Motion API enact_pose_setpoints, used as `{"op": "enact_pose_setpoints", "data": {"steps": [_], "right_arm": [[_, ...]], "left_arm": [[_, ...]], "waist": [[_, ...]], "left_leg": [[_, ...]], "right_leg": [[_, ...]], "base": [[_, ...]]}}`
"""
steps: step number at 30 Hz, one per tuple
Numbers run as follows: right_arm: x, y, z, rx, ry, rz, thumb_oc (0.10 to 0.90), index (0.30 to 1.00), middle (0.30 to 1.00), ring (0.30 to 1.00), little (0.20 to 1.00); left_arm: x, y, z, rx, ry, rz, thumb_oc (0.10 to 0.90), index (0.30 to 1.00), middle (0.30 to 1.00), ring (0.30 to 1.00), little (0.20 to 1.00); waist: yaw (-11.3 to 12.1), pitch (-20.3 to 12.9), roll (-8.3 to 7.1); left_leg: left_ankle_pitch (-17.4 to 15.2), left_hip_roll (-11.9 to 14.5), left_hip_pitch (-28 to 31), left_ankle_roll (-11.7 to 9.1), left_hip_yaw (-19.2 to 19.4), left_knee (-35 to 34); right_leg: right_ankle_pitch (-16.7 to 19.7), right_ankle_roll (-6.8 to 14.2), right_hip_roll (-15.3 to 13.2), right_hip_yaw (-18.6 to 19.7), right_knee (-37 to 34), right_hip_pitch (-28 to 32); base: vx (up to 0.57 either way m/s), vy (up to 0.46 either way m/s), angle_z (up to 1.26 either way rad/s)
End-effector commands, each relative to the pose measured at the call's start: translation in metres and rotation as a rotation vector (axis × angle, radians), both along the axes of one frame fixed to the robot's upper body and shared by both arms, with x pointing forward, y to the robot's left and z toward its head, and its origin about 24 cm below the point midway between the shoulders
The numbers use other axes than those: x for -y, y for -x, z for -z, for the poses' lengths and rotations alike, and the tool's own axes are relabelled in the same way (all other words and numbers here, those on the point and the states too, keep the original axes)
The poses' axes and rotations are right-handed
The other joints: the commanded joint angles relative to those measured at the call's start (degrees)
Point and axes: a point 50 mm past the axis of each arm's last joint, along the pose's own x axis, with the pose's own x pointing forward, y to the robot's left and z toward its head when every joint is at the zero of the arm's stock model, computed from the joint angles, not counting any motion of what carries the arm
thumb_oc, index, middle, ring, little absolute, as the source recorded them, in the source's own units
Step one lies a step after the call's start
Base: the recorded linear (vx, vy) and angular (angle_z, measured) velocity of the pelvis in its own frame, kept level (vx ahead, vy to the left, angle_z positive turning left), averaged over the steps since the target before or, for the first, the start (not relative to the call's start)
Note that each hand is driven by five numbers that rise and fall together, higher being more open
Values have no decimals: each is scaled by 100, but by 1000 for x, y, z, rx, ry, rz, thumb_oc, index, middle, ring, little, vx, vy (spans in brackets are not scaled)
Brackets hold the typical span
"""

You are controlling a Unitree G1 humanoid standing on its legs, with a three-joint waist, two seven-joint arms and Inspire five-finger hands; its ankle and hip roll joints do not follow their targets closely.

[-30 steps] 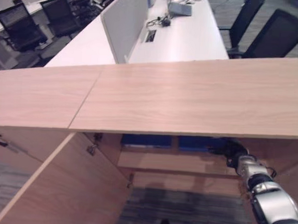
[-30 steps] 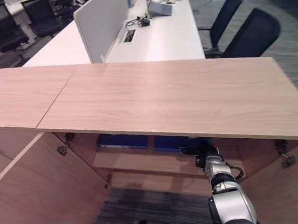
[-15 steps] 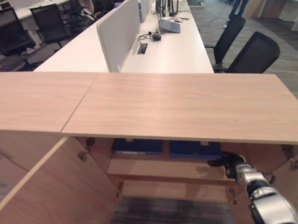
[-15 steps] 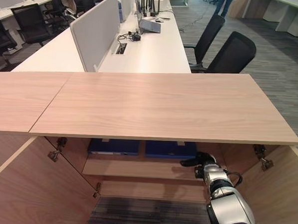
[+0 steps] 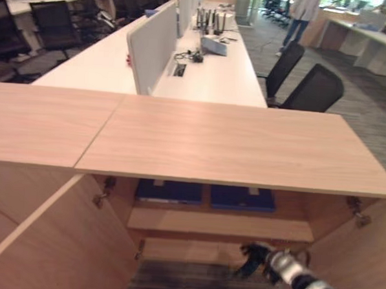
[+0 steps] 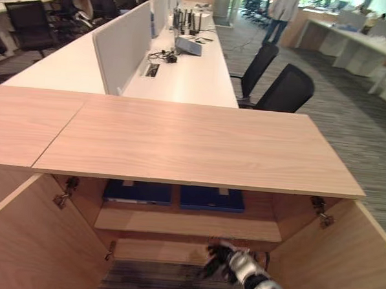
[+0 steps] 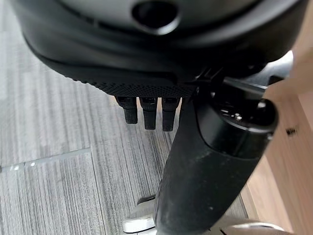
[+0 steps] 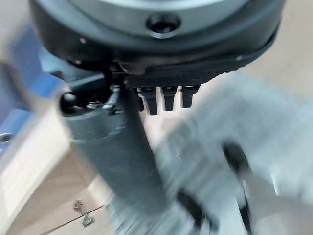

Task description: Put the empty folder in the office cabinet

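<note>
Two blue folders lie flat side by side on the upper shelf [image 5: 221,225] inside the open wooden cabinet, one on the left [image 5: 169,191] and one on the right [image 5: 242,198]. My right hand [image 5: 255,259] hangs below that shelf in front of the opening, apart from both folders. Its own wrist view shows the right hand [image 8: 164,98] with straight fingers and nothing in it. My left hand [image 7: 146,110] hangs over grey carpet beside a wooden panel, fingers relaxed and empty.
The cabinet's wide wooden top [image 5: 232,146] juts out over the opening. Its left door [image 5: 52,241] and right door [image 6: 329,255] stand open on either side. Behind are a long white desk [image 5: 210,68], black office chairs [image 5: 312,89] and a person [image 5: 302,14] far off.
The camera has tilted, showing more of the shelf and room. My right hand has dropped from beside the right folder at shelf level to below the shelf.
</note>
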Motion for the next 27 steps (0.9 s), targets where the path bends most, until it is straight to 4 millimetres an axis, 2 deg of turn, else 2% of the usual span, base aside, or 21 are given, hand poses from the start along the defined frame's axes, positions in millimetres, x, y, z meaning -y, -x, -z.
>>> {"op": "enact_pose_setpoints", "data": {"steps": [1,2,4,5,8,9,11,15,16,17,19,23,25,27], "right_arm": [[22,-39,-23,235,-96,369,800,900,900,900,900],[22,-39,-23,235,-96,369,800,900,900,900,900],[31,-33,-23,276,-146,518,800,900,900,900,900],[44,-22,-22,304,-168,674,800,900,900,900,900],[65,2,-19,319,-131,837,800,900,900,900,900],[65,2,-19,319,-131,838,800,900,900,900,900],[83,18,-17,314,-61,930,800,900,900,900,900],[89,30,-13,275,-16,972,800,900,900,900,900],[90,35,-11,261,-5,982,800,900,900,900,900],[94,40,-10,247,16,1001,800,900,900,900,900],[95,45,-8,233,27,1021,800,900,900,900,900],[101,53,-7,220,58,1043,800,900,900,900,900],[109,55,-10,239,83,1074,800,900,900,900,900],[113,58,-11,247,95,1087,800,900,900,900,900]], "left_arm": [[-23,6,-5,-74,-83,51,800,900,900,900,900],[-23,5,-5,-74,-83,52,800,900,900,900,900],[-24,4,-6,-74,-95,57,800,900,900,900,900],[-23,0,-6,-63,-104,62,800,900,900,900,900],[-21,-14,-7,-6,-111,39,800,900,900,900,900],[-21,-14,-7,-6,-111,40,800,900,900,900,900],[-19,-29,-9,60,-111,10,800,900,900,900,900],[-16,-36,-9,84,-109,6,800,900,900,900,900],[-16,-36,-9,87,-109,8,800,900,900,900,900],[-16,-34,-9,85,-111,1,800,900,900,900,900],[-16,-29,-8,71,-110,-6,800,900,900,900,900],[-13,-24,-6,64,-103,-51,800,900,900,900,900],[-9,-25,-5,77,-94,-95,800,900,900,900,900],[-7,-24,-5,78,-89,-102,800,900,900,900,900]], "waist": [[-266,228,28],[-257,228,28],[-396,290,74],[-533,326,125],[-712,304,201],[-699,304,201],[-780,251,258],[-800,144,262],[-818,85,224],[-830,11,160],[-831,-56,124],[-881,-83,121],[-985,-61,134],[-1024,-68,148]], "left_leg": [[-709,21,105,-37,59,-36],[-711,21,107,-36,65,-36],[-725,127,137,-47,289,-36],[-746,239,151,-59,457,-36],[-791,347,121,-43,658,-36],[-795,346,123,-43,666,-36],[-812,445,65,-28,919,-36],[-834,494,35,-13,1158,-36],[-851,476,45,-14,1244,-36],[-832,468,44,-36,1409,-36],[-803,526,43,-85,1594,-36],[-761,672,135,-190,1733,-36],[-689,852,174,-307,1752,-30],[-666,927,187,-351,1755,-22]], "right_leg": [[432,479,-114,-122,19,-409],[430,480,-114,-115,26,-414],[342,504,-192,-346,166,-440],[182,470,-273,-365,318,-397],[17,411,-400,-157,546,-262],[13,412,-402,-145,557,-270],[-23,417,-583,-32,644,-95],[63,461,-722,89,626,64],[91,488,-700,133,491,180],[129,542,-569,203,150,267],[68,564,-381,312,-238,292],[-70,472,-169,454,-322,281],[-255,350,34,523,-357,324],[-319,304,114,551,-365,333]], "base": [[-52,24,-71],[-53,32,-81],[-29,18,-95],[-20,6,-125],[-4,0,-76],[-5,-25,-59],[-2,-40,-55],[33,-58,-42],[96,-173,-62],[82,-220,-82],[68,-225,-89],[63,-201,-60],[25,-256,-24],[22,-165,0]]}}
